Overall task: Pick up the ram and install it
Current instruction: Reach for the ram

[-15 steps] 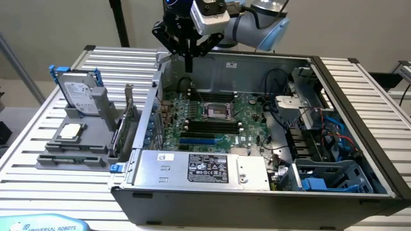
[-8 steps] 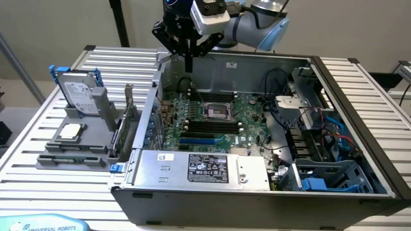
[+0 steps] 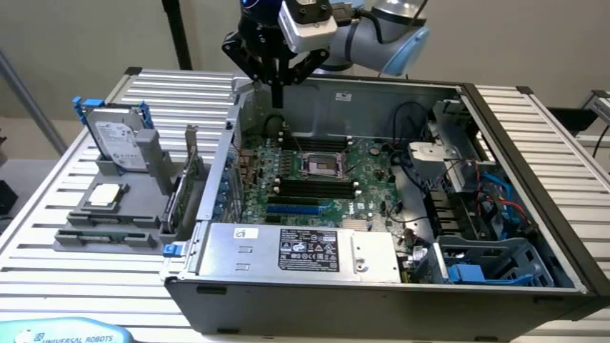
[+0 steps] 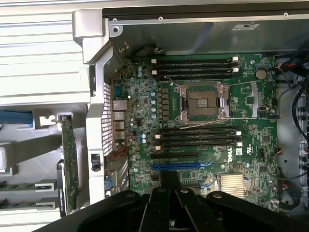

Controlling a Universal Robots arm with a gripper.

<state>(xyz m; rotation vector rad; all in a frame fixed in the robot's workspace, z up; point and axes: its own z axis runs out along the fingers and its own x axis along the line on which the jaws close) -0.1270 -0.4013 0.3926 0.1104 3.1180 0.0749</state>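
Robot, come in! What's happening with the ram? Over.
Tool shut, holding nothing, above the motherboard. Ram in the grey holder, outside the case. Black slots empty, nothing blocking.

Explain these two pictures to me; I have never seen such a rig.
The machine is a robot arm ending in a gripper, fingers shut and empty, above an open computer case. One picture comes from a camera standing off the arm; the other from a camera on its wrist, looking down at the green motherboard. On the slatted table, at the exterior view's left of the case, a grey holder carries a hard drive, a square silver processor chip and, it seems, the thin ram stick.
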